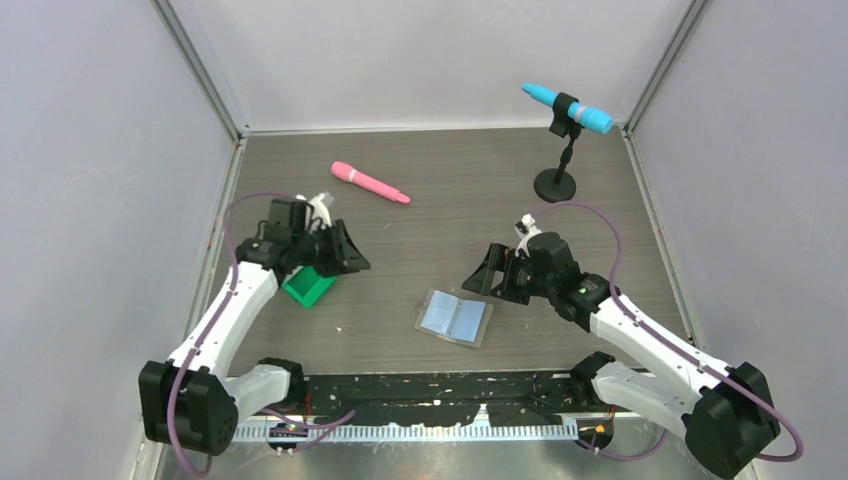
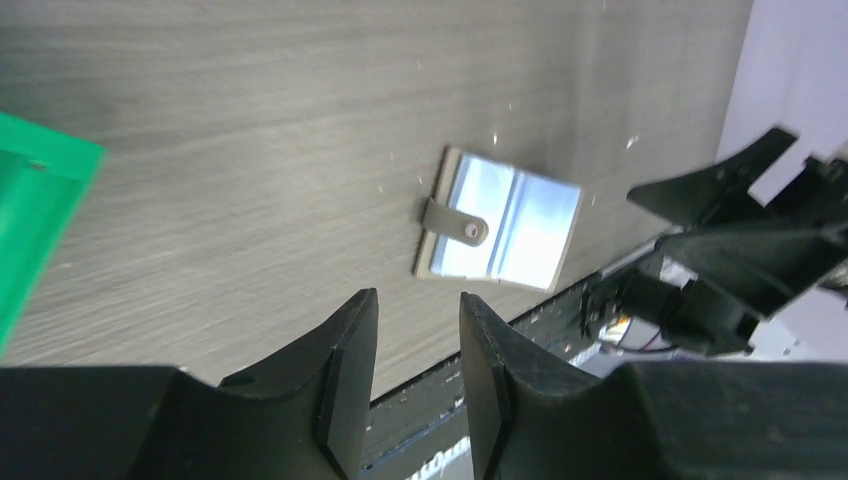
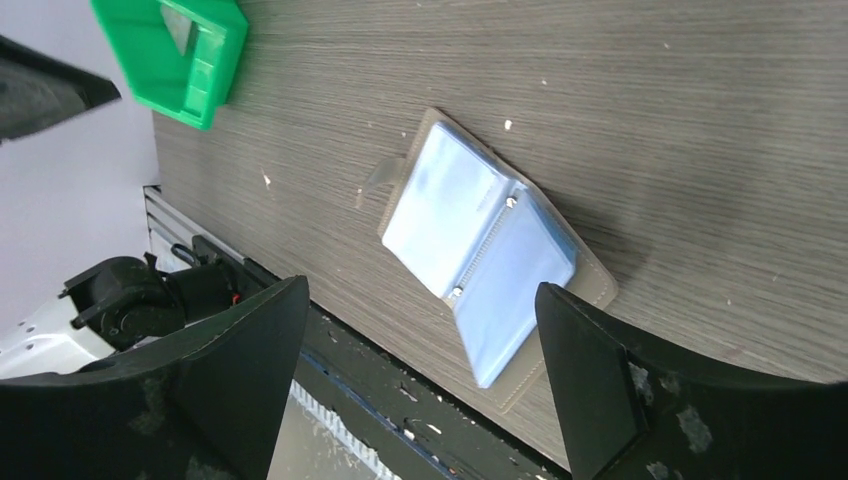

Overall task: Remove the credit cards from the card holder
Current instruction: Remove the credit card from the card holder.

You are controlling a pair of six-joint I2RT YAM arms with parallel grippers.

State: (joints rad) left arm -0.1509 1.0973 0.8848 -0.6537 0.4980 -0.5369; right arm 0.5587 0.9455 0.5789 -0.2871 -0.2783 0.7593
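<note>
The card holder (image 1: pixel 455 317) is lying open and flat on the table (image 1: pixel 450 200), near its front edge and between the two arms, with its blue pockets facing up. Whether cards are sitting in the pockets cannot be told. The left gripper (image 2: pixel 418 370) is hanging beside the green tray (image 1: pixel 308 288), its jaws showing a narrow gap and gripping nothing. The right gripper (image 3: pixel 422 300) is hovering near the card holder without touching it, jaws spread wide, carrying nothing.
</note>
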